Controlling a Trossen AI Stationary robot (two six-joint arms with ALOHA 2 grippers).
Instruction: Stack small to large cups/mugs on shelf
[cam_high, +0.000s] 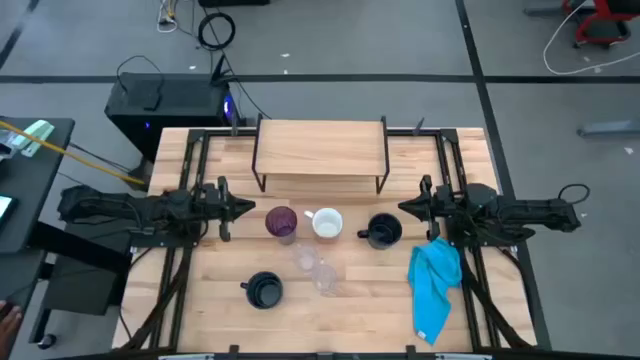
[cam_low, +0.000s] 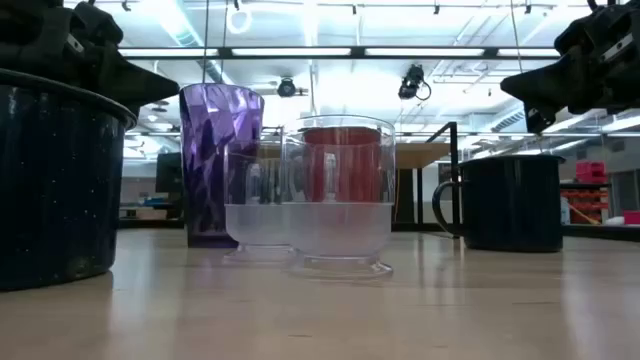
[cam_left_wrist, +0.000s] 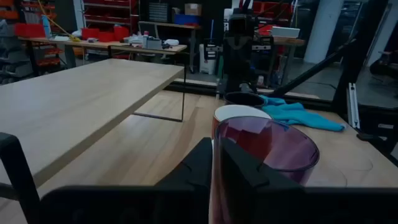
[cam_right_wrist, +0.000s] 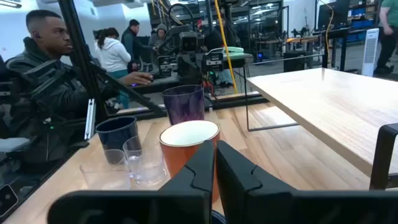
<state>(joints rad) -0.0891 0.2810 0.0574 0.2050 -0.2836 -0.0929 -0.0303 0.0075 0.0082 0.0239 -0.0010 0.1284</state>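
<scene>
1. My left gripper (cam_high: 248, 209) hovers over the left side of the table (cam_high: 350, 320), fingers together and holding nothing. It points at the purple tumbler (cam_high: 281, 222), which stands just beside its tip without touching.
2. My right gripper (cam_high: 405, 208) hovers at the right side, fingers also together and empty. It aims at the black mug (cam_high: 384, 231) just ahead of it.
3. Between the two grippers the tumbler, the orange-brown mug (cam_high: 327, 224) with its white inside, and that black mug stand in a row, each apart from the next.
4. Just in front of that row, two small clear cups (cam_high: 314, 265) sit close together. A second black mug (cam_high: 264, 290) stands nearer the front edge, to their left.
5. The shelf (cam_high: 321, 150) sits at the back of the table, behind the row, and its light plank top is bare. An open strip of tabletop lies between the shelf's legs and the cups.
6. A blue cloth (cam_high: 436, 286) lies crumpled on the right side, under my right arm and near the table's right edge.
7. I can read no labels or writing on any cup.
</scene>
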